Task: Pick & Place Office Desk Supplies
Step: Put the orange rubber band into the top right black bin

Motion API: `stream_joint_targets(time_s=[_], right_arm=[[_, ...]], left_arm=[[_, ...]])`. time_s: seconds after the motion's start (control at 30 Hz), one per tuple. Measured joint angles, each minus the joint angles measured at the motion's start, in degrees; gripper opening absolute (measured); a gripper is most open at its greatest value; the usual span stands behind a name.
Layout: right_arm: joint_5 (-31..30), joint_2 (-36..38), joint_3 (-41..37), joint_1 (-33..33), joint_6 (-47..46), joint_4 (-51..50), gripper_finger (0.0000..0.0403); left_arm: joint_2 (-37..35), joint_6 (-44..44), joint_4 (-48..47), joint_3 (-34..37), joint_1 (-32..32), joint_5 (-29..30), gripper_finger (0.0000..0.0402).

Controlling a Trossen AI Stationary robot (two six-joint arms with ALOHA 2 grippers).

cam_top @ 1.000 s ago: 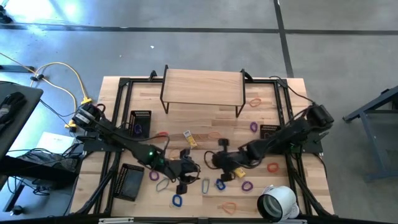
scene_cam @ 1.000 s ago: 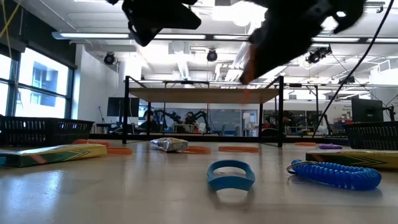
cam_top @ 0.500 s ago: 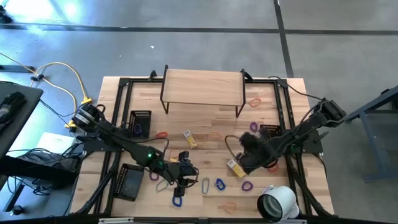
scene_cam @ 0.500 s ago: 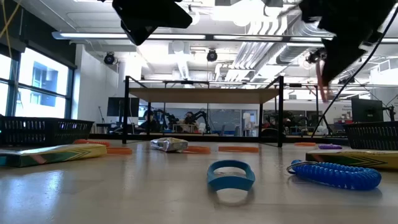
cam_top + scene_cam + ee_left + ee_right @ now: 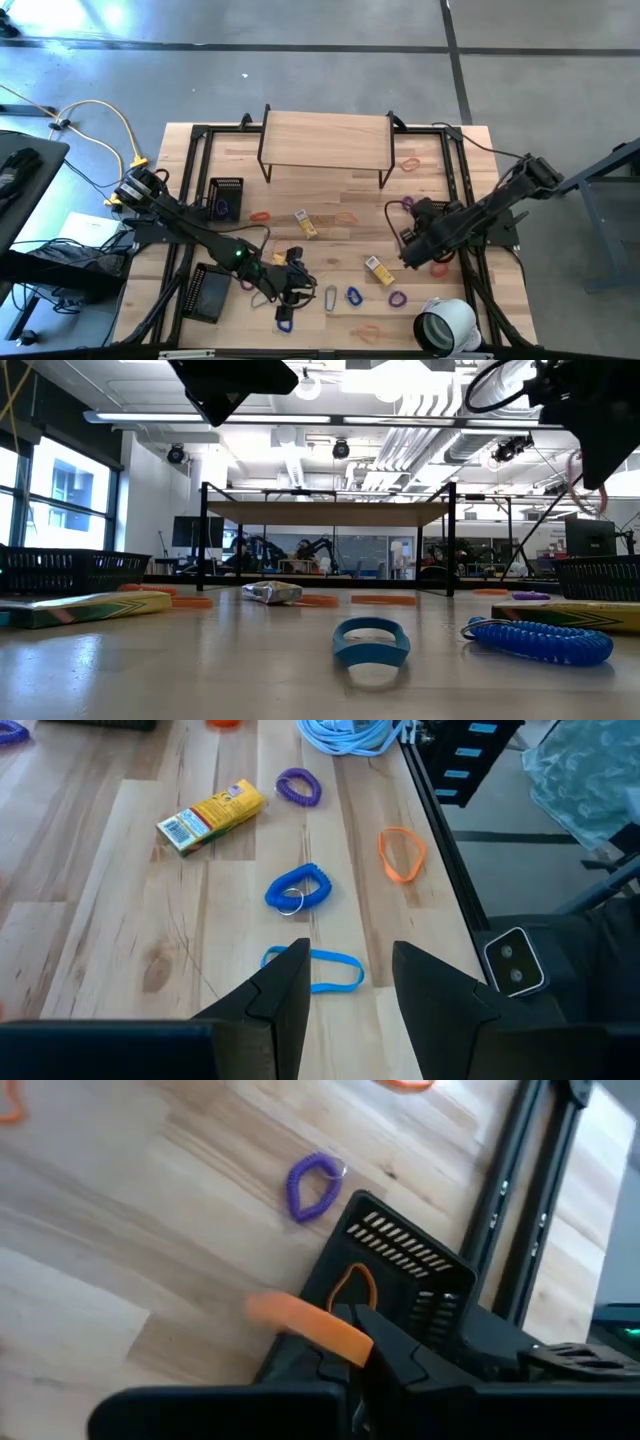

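My right gripper (image 5: 410, 252) hangs near the right black mesh basket (image 5: 432, 212), on its near side, shut on a thin orange band (image 5: 305, 1323). Another orange band (image 5: 352, 1290) lies inside that basket. My left gripper (image 5: 350, 985) hovers open over the near middle of the table, above a flat blue band (image 5: 325, 970), touching nothing. A blue coil loop (image 5: 297, 890), a yellow-and-white packet (image 5: 210, 812), a purple coil (image 5: 298, 788) and an orange band (image 5: 401, 854) lie flat on the wood beyond it. Another flat blue band (image 5: 331, 298) lies close by. My right gripper pinches the orange band between its two shut fingers. A flat stretch of the band (image 5: 290, 1316) sticks out sideways from the fingertips. The fingers slant down from above. The band is lifted clear of the table.
A wooden shelf (image 5: 325, 142) on black legs stands at the far middle. A second mesh basket (image 5: 226, 197) sits at the left and a flat black tray (image 5: 210, 292) near it. A large white hollow container (image 5: 445, 328) is at the near right. Black frame rails (image 5: 462, 200) run along the sides.
My right gripper has gone from the table's middle toward the right basket, rising and rolling its wrist, with the orange band still between its shut fingers. The yellow packet that lay under it now shows uncovered.
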State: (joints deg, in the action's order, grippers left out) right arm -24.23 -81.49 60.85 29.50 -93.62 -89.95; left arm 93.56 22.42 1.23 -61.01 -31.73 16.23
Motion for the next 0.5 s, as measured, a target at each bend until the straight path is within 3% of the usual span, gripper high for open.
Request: stream_joint_targets(time_s=[0.37, 0.5], right_arm=[[2.3, 16.9, -15.1, -3.3, -5.7, 4.3, 0.0002], [4.4, 18.2, -19.3, -4.6, -6.1, 10.0, 0.0002]], left_arm=[[0.0, -1.7, -0.1, 0.0, -0.9, 0.0, 0.0139], [0.0, -1.8, 0.1, 0.0, -0.8, 0.0, 0.0139]])
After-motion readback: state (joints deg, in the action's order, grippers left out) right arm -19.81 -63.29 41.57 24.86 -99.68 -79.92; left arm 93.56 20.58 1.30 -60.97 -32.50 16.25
